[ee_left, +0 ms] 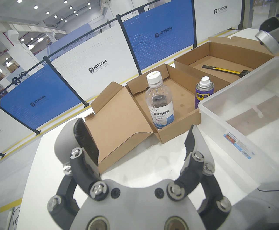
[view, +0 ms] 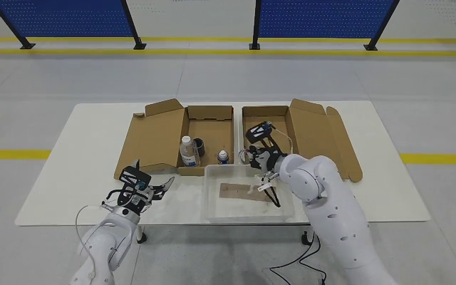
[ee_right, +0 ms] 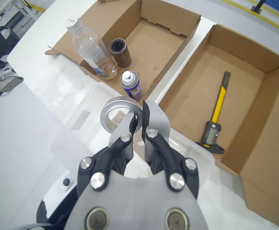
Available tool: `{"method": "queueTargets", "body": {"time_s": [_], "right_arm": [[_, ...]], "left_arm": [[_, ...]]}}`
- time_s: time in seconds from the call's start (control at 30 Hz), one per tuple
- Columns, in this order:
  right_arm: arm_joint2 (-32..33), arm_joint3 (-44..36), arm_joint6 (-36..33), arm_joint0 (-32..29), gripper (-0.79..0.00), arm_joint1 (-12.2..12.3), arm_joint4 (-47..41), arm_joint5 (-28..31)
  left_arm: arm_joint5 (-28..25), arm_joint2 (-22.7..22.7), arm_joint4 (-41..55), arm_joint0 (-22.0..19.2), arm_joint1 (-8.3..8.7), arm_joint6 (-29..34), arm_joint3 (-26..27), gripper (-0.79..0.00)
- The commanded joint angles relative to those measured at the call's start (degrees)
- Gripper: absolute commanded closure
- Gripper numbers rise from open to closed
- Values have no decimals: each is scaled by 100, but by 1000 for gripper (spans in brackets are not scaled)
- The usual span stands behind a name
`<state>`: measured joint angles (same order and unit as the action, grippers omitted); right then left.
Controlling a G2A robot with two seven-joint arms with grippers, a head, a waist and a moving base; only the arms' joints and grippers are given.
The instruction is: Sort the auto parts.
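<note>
Above the clear bin (view: 207, 192), near its far wall, the right pincer (ee_right: 138, 118) is closed almost completely on the wall of a metal ring (ee_right: 104, 116) and holds it in the air, so the ring is lifted out but not yet put down. Beyond the bin's far-left corner, the left box (ee_right: 165, 19) already holds a clear bottle (ee_right: 92, 52), a dark cylinder (ee_right: 121, 52) and a spray can (ee_right: 130, 86), all upright. Beyond its far-right corner, the right box (view: 267, 112) holds a caliper (ee_right: 218, 109) lying flat. Four things look sorted, and the ring appears to be the one in hand, though which box suits it cannot be told. Inside the bin, the top view shows a brownish sheet on the floor and a small pale piece too small to identify, so a little may be left. Well to the bin's left, the left pincer (ee_left: 137, 135) hangs over the tabletop (view: 71, 164) with its jaws spread wide and nothing between them. The right wrist view gives the grip exactly — one jaw inside the ring, one outside — and shows the cylinder plainly beside the bottle. In the left wrist view the bottle stands in front of that cylinder, leaving a dark shape seen through the plastic. The top view lays out both boxes and both arms around the bin, but there the ring is too small to make out.
</note>
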<state>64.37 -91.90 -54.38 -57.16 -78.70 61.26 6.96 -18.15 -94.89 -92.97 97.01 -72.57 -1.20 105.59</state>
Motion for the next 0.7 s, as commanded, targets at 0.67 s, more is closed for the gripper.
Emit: {"method": "queueTargets", "body": {"time_s": [0.67], "right_arm": [[-932, 2766, -417, 1556, 0, -259, 2279, -1168]], "left_arm": [[0, 0, 0, 0, 0, 0, 0, -785]]}}
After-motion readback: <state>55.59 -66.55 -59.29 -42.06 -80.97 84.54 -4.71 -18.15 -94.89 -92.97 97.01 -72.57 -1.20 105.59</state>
